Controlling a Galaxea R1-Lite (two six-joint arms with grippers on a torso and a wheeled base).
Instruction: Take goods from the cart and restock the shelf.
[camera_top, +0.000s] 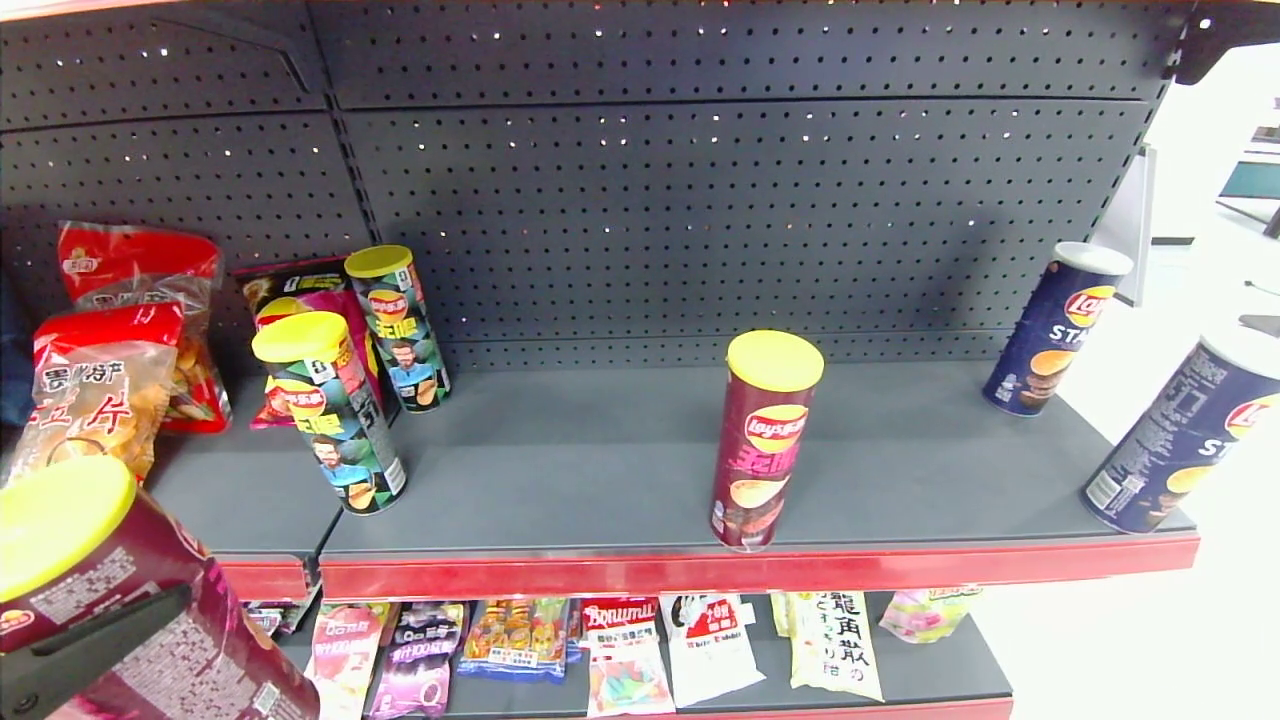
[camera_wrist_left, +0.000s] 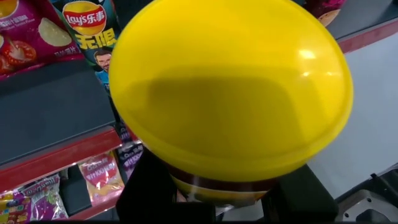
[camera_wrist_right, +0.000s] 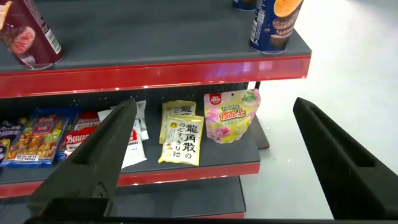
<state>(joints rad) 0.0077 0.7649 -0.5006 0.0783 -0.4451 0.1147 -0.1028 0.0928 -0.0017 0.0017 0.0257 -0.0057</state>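
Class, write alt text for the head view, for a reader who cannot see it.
The left gripper holds a yellow-lidded maroon can at lower left, before a grey shelf. On it stand a second maroon can, two green cans at left, two blue cans at right and red snack bags.

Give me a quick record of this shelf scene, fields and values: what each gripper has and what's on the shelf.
left gripper: shut on held can, maroon with yellow lid, not yet on the shelf
right gripper: open, empty
shelf middle: maroon can, upright near the front edge
shelf left: two green cans, red bags
shelf right: two navy cans
lower shelf: snack packets
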